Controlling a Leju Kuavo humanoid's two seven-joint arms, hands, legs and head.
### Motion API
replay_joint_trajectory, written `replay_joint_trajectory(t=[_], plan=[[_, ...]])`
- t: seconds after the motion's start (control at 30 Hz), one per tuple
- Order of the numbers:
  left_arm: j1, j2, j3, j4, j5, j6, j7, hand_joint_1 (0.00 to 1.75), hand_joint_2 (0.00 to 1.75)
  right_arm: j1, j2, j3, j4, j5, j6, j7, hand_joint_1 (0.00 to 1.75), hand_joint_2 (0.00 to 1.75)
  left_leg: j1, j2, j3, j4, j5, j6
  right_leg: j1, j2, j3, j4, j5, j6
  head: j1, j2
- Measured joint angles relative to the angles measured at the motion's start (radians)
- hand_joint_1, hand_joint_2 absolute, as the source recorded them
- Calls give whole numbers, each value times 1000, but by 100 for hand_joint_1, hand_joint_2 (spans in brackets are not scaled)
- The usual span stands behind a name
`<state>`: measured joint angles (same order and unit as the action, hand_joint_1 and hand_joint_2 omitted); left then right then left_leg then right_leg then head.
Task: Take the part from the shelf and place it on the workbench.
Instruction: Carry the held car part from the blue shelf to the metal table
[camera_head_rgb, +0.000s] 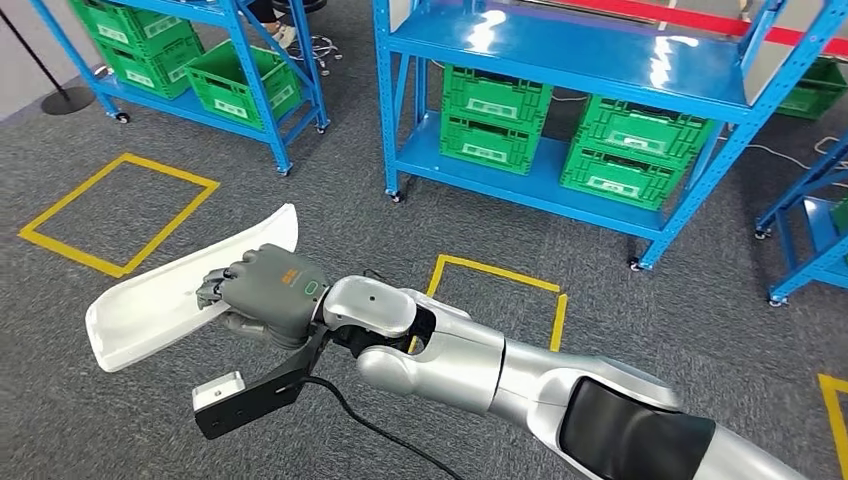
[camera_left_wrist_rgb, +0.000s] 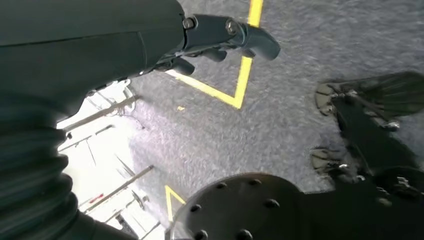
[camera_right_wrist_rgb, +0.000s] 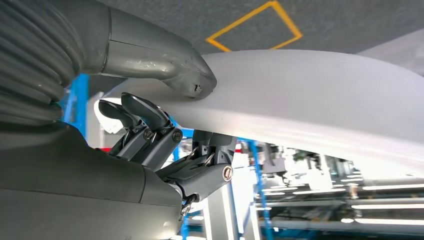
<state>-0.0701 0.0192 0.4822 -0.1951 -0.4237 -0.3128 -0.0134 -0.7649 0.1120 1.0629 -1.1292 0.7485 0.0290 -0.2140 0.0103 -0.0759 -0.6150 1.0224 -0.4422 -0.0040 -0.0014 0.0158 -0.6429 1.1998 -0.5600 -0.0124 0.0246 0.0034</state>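
Note:
The part (camera_head_rgb: 150, 305) is a long, curved white panel. My right hand (camera_head_rgb: 265, 290) grips it by one long edge, out in front of me above the grey floor. From the right wrist camera, the thumb (camera_right_wrist_rgb: 165, 65) presses on one face of the panel (camera_right_wrist_rgb: 325, 95) and the dark fingers (camera_right_wrist_rgb: 145, 115) close in from the other face. My left hand (camera_left_wrist_rgb: 220, 35) hangs over the floor with its fingers stretched out, holding nothing.
A blue shelf rack (camera_head_rgb: 560, 60) with green crates (camera_head_rgb: 495, 120) stands ahead, and another blue rack (camera_head_rgb: 190, 60) at the far left. More blue shelving (camera_head_rgb: 810, 230) is at the right edge. Yellow tape squares (camera_head_rgb: 120, 215) mark the grey carpet.

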Motion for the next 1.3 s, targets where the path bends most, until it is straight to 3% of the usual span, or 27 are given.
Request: replay_joint_trajectory(t=[0.07, 0.1, 0.13, 0.2, 0.27, 0.33, 0.4, 0.43, 0.47, 0.53, 0.6, 0.63, 0.7, 0.77, 0.83, 0.9, 0.93, 0.97, 1.0, 1.07, 1.13, 1.2, 1.23, 1.3], plan=[[0, -1, 0, 0, 2, 0, -1, 0, 175, -2, 0, 0, 0, 0, 0, -1, 175, 175, 0, -26, -6, 4, 4, -8, -2, 45, 59, -122, 44, -6, 0, 0], [-1, -2, 0, 0, 4, 0, -1, 0, 175, -3, 1, 1, 0, 0, 0, -1, 175, 175, 2, -37, -10, 4, 7, -15, -1, 60, 73, -153, 51, -8, 0, 0], [-1, -2, 0, 0, 5, 0, -1, 0, 175, -4, 1, 1, 0, 0, 0, -1, 175, 175, 4, -48, -14, 1, 11, -23, 1, 64, 75, -162, 50, -10, 0, 0], [2, 0, 0, 1, 8, 0, 8, 0, 175, -6, 4, 2, 0, 0, 2, 0, 175, 175, 7, -60, -21, -5, 19, -37, 2, 39, 76, -171, 59, -20, 2, 0], [3, 2, 0, 1, 16, 0, 21, 0, 175, -11, 9, 4, -2, -1, 8, 1, 175, 175, 5, -16, -40, 26, -2, -46, -2, 12, 79, -183, 69, -33, -3, 0], [-1, 4, 1, 2, 18, 0, 26, 0, 175, -16, 9, 7, -4, -4, 13, 5, 175, 175, 4, 46, -88, 135, -64, -53, 0, -17, 80, -188, 71, -41, -9, 0], [-4, 5, 1, 1, 14, 0, 21, 0, 175, -16, 5, 10, -6, -6, 15, 10, 175, 175, 7, 65, -135, 248, -113, -62, 3, -49, 77, -187, 70, -44, -10, 0], [-5, 6, 2, 1, 16, 0, 17, 0, 175, -15, 3, 12, -7, -6, 15, 12, 175, 175, 8, 68, -137, 263, -113, -64, 3, -64, 77, -187, 70, -44, -10, 0], [-5, 7, 3, 1, 20, 0, 12, 0, 175, -14, 1, 14, -9, -6, 15, 13, 175, 175, 9, 73, -118, 237, -94, -66, 3, -78, 77, -186, 69, -43, -11, 0], [-9, 11, 4, 1, 27, 0, 8, 0, 175, -14, 0, 16, -15, -4, 14, 14, 175, 175, 8, 105, -40, 105, -42, -64, 5, -104, 77, -182, 66, -38, -11, 0], [-16, 16, 6, 0, 30, 0, 11, 0, 175, -13, -1, 17, -23, 4, 12, 15, 175, 175, 2, 132, 15, 8, -15, -50, 10, -125, 76, -177, 61, -29, -8, 0], [-19, 18, 8, 0, 31, 0, 14, 0, 175, -11, -1, 19, -27, 9, 12, 16, 175, 175, -2, 135, 20, -5, -15, -41, 12, -133, 76, -176, 60, -24, -6, 0], [-19, 24, 12, 0, 32, 0, 22, 0, 175, -4, -1, 22, -33, 18, 12, 23, 175, 175, -2, 112, 17, -6, -10, -27, 11, -145, 77, -175, 58, -13, -3, 0], [-18, 28, 14, 1, 32, 0, 34, 0, 175, 2, -1, 23, -39, 26, 10, 33, 175, 175, 2, 93, 15, -10, -4, -14, 6, -108, 66, -145, 34, -2, -2, 0], [-21, 30, 15, 1, 30, 0, 47, 0, 175, 11, -5, 23, -42, 37, 7, 48, 175, 175, 4, 73, 12, -12, 0, -5, 1, -45, 18, -39, -23, 5, 0, 0], [-23, 32, 17, 1, 28, 0, 56, 0, 175, 30, -14, 23, -45, 48, 3, 64, 175, 175, 4, 46, 7, -11, 2, -1, 0, -22, -45, 87, -72, 7, 2, 0], [-22, 33, 17, 1, 27, 0, 58, 0, 175, 40, -19, 22, -47, 53, 1, 71, 175, 175, 4, 31, 5, -9, 3, -2, 0, -18, -59, 112, -71, 6, 3, 0], [-21, 34, 18, 1, 26, 0, 58, 0, 175, 48, -23, 22, -51, 57, -1, 76, 175, 175, 4, 15, 4, -7, 3, -3, -1, -16, -53, 95, -51, 5, 3, 0], [-19, 35, 19, 1, 25, 0, 58, 0, 175, 53, -25, 21, -57, 61, -2, 80, 175, 175, 4, 1, 3, -5, 4, -4, -2, -10, -27, 40, -17, 2, 4, 0], [-19, 37, 19, 1, 24, 0, 55, 0, 175, 57, -29, 19, -70, 66, -5, 86, 175, 175, 4, -26, 0, 0, 5, -11, -5, 26, 39, -96, 40, -2, 4, 0], [-21, 40, 20, 0, 24, 0, 53, 0, 175, 61, -32, 16, -82, 69, -6, 89, 175, 175, 4, -47, -5, -1, 9, -24, -4, 48, 67, -157, 56, -6, 4, 0], [-20, 43, 20, 0, 24, 0, 50, 0, 175, 64, -32, 12, -92, 70, -4, 92, 175, 175, 6, -65, -11, -8, 17, -40, 0, 31, 67, -161, 61, -18, 4, 0], [-18, 44, 20, 0, 24, 0, 49, 0, 175, 65, -31, 11, -96, 70, -3, 93, 175, 175, 7, -56, -14, -7, 17, -44, 0, 20, 68, -166, 65, -26, 3, 0], [-21, 47, 20, 0, 16, 0, 43, 0, 175, 65, -25, 7, -103, 71, -1, 95, 175, 175, 4, 2, -40, 40, -12, -50, -1, -4, 71, -175, 72, -41, -3, 0]])
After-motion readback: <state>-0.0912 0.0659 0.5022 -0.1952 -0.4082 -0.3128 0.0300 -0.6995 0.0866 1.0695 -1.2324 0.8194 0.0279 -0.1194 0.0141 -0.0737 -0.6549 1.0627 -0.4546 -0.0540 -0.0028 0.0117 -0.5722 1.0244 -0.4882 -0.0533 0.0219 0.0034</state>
